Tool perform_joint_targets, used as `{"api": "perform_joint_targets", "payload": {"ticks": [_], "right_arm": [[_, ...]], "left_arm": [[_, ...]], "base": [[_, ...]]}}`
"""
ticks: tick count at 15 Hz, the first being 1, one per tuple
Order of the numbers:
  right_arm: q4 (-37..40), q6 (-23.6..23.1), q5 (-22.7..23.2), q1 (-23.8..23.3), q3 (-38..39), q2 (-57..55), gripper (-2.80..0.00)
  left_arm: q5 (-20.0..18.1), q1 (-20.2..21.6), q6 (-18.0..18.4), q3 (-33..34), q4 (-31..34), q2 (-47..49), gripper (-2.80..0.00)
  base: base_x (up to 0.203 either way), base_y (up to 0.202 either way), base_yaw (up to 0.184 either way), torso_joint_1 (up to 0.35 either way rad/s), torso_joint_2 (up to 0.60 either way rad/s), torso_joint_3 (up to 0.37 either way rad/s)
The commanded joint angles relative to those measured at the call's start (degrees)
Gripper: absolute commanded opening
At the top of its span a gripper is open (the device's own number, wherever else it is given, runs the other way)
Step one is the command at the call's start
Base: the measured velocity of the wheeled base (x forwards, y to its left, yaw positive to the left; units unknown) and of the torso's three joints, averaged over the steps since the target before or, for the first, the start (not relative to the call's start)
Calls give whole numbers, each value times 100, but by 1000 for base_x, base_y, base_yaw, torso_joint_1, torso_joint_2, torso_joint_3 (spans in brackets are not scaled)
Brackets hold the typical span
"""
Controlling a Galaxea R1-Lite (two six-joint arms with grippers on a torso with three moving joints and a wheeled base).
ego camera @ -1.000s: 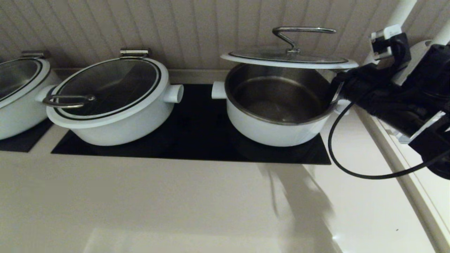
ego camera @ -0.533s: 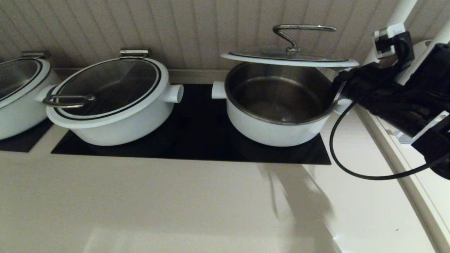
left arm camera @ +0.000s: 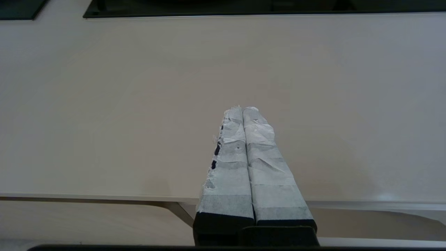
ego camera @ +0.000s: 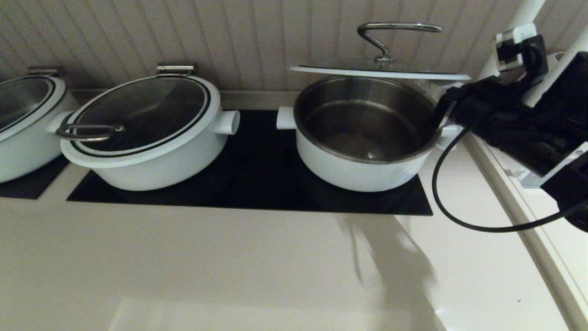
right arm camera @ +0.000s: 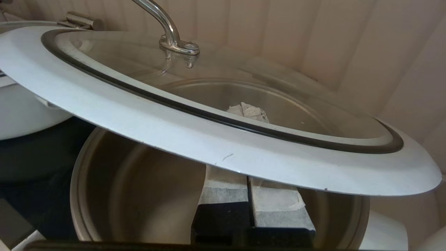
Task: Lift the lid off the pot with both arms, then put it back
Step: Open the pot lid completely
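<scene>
The right gripper (right arm camera: 248, 111) was found with its taped fingers (right arm camera: 275, 205) pressed together and nothing clamped between them. They were slid under the lid (right arm camera: 209, 139), whose white rim was borne on their upper faces; the fingertips could be seen through the glass. Directly below the jaws the steel inside of the pot (ego camera: 358, 170) lay exposed. The lid was held tilted above the pot's mouth, its near edge raised, with its bar handle (ego camera: 395, 27) above the jaws and on their far side.

The left gripper (left arm camera: 243, 111) was likewise closed on nothing, poised over bare counter (left arm camera: 139, 104), with the edge of the black panel (ego camera: 257, 184) well ahead of its tips. No pot or lid was near it.

The lifting step was judged to be in hand or just finished, with the return not yet made. It was carried by the right arm alone, though both arms are named in the task. For the next move, a slow descent would be called for, with the lid's near edge lowered back onto the pot's rim. The fingers would then have to be drawn out sideways without the rim being dragged along.

Outward from the jaws, three white pots were counted: the open one, a second pot (ego camera: 151, 170) beyond it on the same panel, and a third pot (ego camera: 23, 151) cut by the edge of the view. Three lids were counted, one per pot, two of them seated. Two grippers were counted.
</scene>
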State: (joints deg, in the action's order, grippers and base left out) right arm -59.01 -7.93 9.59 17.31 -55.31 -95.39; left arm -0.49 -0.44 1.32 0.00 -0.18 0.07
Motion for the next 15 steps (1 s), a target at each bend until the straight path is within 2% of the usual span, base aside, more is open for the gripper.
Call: {"api": "perform_joint_targets", "payload": {"ticks": [1, 15], "right_arm": [[-40, -6, 7, 0, -19, 21, -280], [-49, 11, 43, -140, -550, -50, -280]], "left_arm": [[22, 0, -9, 0, -8, -7, -280], [22, 0, -9, 0, -8, -7, -280]], "base": [[0, 0, 0, 0, 0, 0], [0, 0, 0, 0, 0, 0]]}}
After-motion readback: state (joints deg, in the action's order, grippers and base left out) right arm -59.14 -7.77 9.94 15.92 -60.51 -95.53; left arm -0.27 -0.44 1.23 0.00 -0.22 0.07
